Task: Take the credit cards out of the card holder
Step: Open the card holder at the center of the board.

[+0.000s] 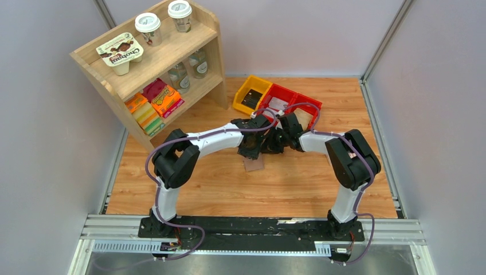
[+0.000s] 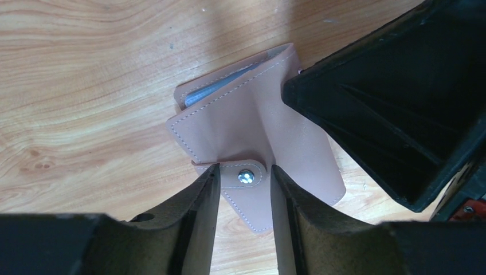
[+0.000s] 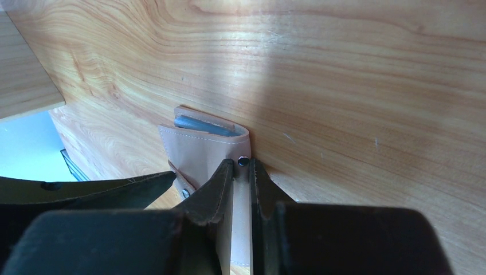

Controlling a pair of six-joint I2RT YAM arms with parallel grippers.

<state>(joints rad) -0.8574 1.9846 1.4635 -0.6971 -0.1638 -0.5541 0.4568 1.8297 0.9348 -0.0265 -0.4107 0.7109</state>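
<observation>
**Pink leather card holder (image 2: 252,132), one card showing**

Bare wooden bench (image 1: 229,189) lay open at 6 o'clock of the holder, which sat mid-bench. The yellow bin (image 1: 251,94), with something dark inside, and the red bins (image 1: 283,102) stood at 12 o'clock. A blue-grey credit card (image 2: 215,90) edge peeked from its pocket. The right claw (image 3: 242,166) pinched one panel. The left claw (image 2: 243,172) straddled the snap tab (image 2: 246,177), but its grip could not be told.

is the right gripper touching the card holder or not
Touching. In the right wrist view the right gripper has both fingers pressed onto an edge of the pink card holder, with no gap showing.
</observation>
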